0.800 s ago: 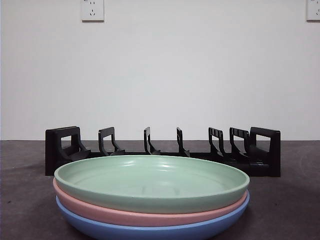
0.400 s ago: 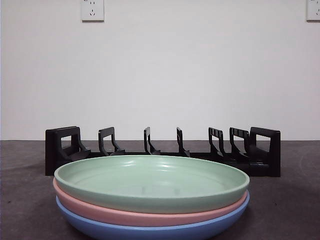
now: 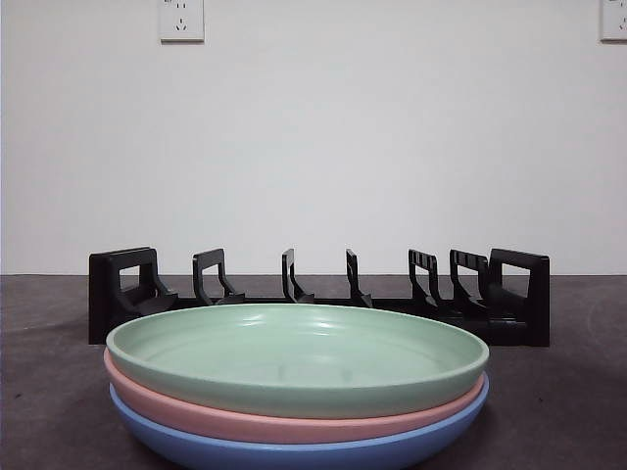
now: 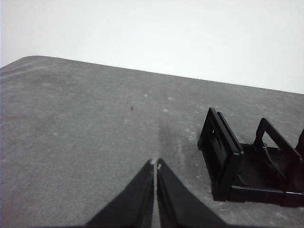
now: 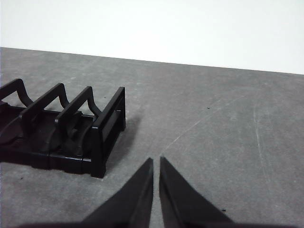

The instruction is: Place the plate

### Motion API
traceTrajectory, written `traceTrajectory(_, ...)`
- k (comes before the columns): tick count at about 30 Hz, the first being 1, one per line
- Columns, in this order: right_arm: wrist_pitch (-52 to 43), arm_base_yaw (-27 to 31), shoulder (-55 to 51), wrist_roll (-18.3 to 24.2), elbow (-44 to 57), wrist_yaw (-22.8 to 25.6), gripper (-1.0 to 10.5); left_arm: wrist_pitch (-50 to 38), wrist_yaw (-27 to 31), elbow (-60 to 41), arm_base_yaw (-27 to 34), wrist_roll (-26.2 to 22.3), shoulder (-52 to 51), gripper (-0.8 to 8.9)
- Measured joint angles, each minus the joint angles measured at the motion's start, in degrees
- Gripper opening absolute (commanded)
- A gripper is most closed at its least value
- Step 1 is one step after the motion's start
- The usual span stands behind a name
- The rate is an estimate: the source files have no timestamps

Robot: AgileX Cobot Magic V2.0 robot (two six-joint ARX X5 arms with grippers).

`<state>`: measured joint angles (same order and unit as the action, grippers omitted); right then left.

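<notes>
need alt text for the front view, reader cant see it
Three plates sit stacked near the camera on a dark table: a green plate on a pink plate on a blue plate. Behind stands an empty black dish rack against a white wall; no arm shows.

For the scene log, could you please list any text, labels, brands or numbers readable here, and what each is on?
None can be read: the green plate, pink plate, blue plate and black rack bear no print. The wall sockets show only slots.
</notes>
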<state>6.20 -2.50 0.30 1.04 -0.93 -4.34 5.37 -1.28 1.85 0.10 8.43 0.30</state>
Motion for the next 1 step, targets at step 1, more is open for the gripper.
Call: traceTrajectory(1,0.0,0.0,0.0,0.0,0.0,0.0,0.2,0.0,0.0,0.0,0.0,0.0,0.0,0.07)
